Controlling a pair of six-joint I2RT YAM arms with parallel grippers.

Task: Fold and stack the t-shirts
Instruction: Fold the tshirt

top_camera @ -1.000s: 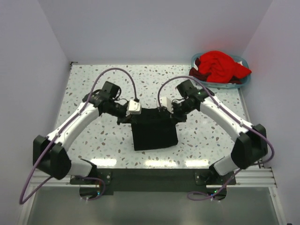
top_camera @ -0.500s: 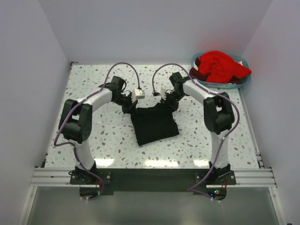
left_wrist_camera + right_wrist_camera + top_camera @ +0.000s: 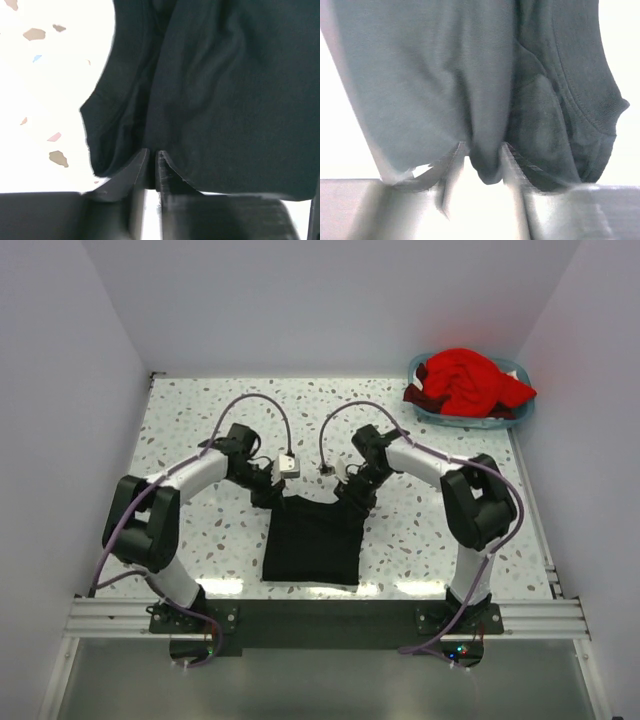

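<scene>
Both arms have drawn down the frame over the last second, and the black t-shirt (image 3: 310, 545) has come with them. It was a skewed, rumpled shape in the middle of the tabletop (image 3: 200, 410); now it lies as a neater upright rectangle, just left of centre. Its lower edge is close to the near edge of the tabletop. The red t-shirt (image 3: 465, 380) has not shifted: it is heaped in the light blue basket (image 3: 515, 412) at the upper right, well apart from the black one.

From above, the left gripper (image 3: 268, 490) sits at the upper left corner of the black t-shirt and the right gripper (image 3: 350, 492) at its upper right corner. Both are low over the cloth.

In the left wrist view the jaws stand almost together, with only a thin slit between the fingers (image 3: 170, 172). The dark hem meets their tips, with a sleeve-like flap to the left. Whether any cloth is pinched there I cannot tell.

In the right wrist view the jaws are partly open, wider than on the left. A hanging fold of the black cloth sits between the two fingers (image 3: 512, 160), and bright tabletop shows in the gap beneath it. A ribbed hem curves down the right side of that frame.
</scene>
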